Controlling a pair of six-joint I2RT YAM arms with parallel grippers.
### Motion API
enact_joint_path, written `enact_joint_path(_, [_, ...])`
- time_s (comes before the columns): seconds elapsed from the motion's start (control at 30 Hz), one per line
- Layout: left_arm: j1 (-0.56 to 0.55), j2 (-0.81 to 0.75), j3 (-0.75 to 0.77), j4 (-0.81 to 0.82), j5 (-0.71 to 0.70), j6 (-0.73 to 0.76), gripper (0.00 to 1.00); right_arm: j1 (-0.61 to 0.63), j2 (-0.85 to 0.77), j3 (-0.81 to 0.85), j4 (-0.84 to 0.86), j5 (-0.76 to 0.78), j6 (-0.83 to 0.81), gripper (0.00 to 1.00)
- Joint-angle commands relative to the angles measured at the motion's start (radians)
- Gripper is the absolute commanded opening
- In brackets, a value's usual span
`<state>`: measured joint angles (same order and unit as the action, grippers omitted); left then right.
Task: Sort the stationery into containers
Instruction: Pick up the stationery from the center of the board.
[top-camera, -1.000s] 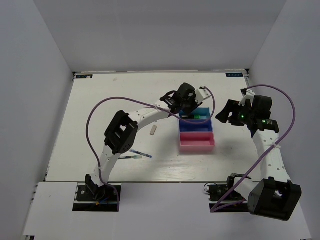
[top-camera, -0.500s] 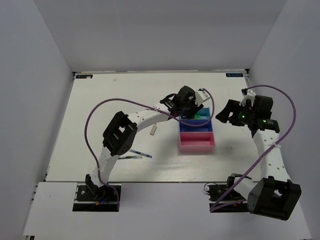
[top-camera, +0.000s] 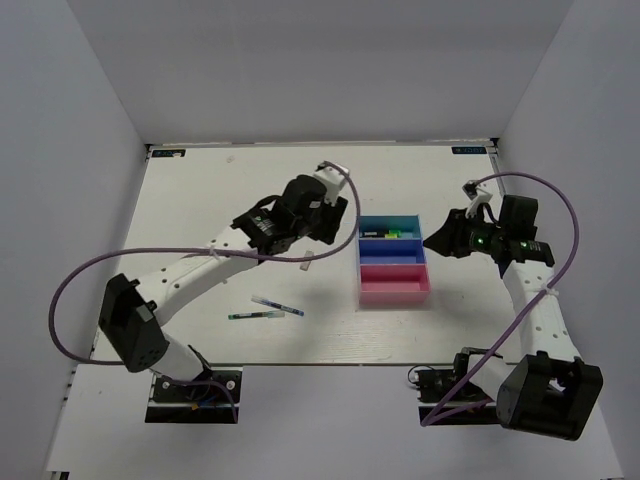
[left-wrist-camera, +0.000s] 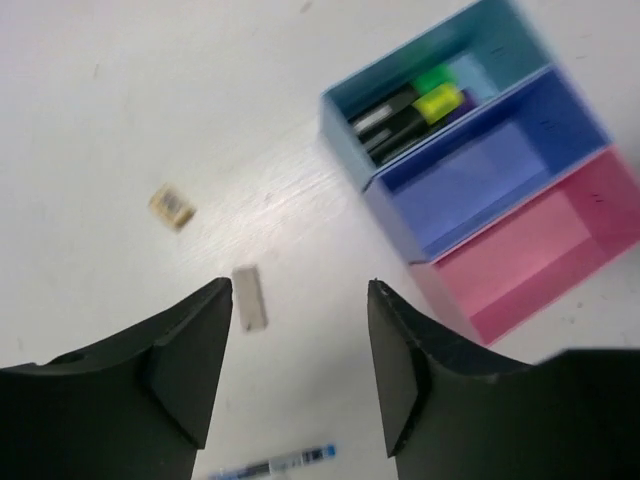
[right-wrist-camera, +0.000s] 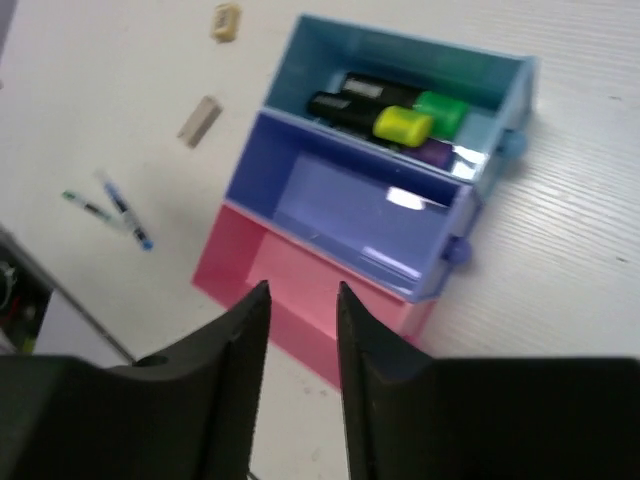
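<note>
Three joined trays sit right of centre: light blue (top-camera: 410, 220), dark blue (top-camera: 393, 255) and pink (top-camera: 393, 283). Two black highlighters, one yellow-capped (right-wrist-camera: 402, 124) and one green-capped (right-wrist-camera: 441, 109), lie in the light blue tray (right-wrist-camera: 400, 55). The dark blue (right-wrist-camera: 330, 200) and pink (right-wrist-camera: 290, 270) trays hold nothing. The greyish eraser (left-wrist-camera: 249, 297), tan block (left-wrist-camera: 172, 207) and two pens (left-wrist-camera: 275, 465) lie on the table. My left gripper (left-wrist-camera: 298, 290) is open and empty, above the table beside the eraser. My right gripper (right-wrist-camera: 303, 300) is open and empty just right of the trays.
Two thin pens (top-camera: 265, 308) lie close together on the table left of the trays, and the eraser (top-camera: 307, 262) lies between them and the left gripper (top-camera: 330, 222). The right gripper (top-camera: 440, 240) hovers just right of the trays. White walls enclose the table.
My left arm has drawn back leftward from above the light blue tray, and both highlighters now show in it. My right gripper has edged slightly toward the trays.
</note>
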<state>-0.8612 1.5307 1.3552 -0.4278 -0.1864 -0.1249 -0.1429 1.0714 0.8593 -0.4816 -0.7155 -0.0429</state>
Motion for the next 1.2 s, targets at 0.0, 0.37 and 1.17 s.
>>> enact_joint_path(0.0, [0.069,0.000,-0.097,-0.221,-0.044,-0.086,0.68,0.048,0.028,0.041,-0.040,-0.154,-0.075,0.42])
enact_joint_path(0.37, [0.093,0.347,0.149,-0.239,-0.119,-0.082,0.67,0.085,0.012,0.037,-0.035,-0.056,-0.058,0.48])
enact_joint_path(1.17, [0.168,0.486,0.005,-0.160,0.010,-0.213,0.50,0.081,0.012,0.034,-0.031,-0.025,-0.061,0.52])
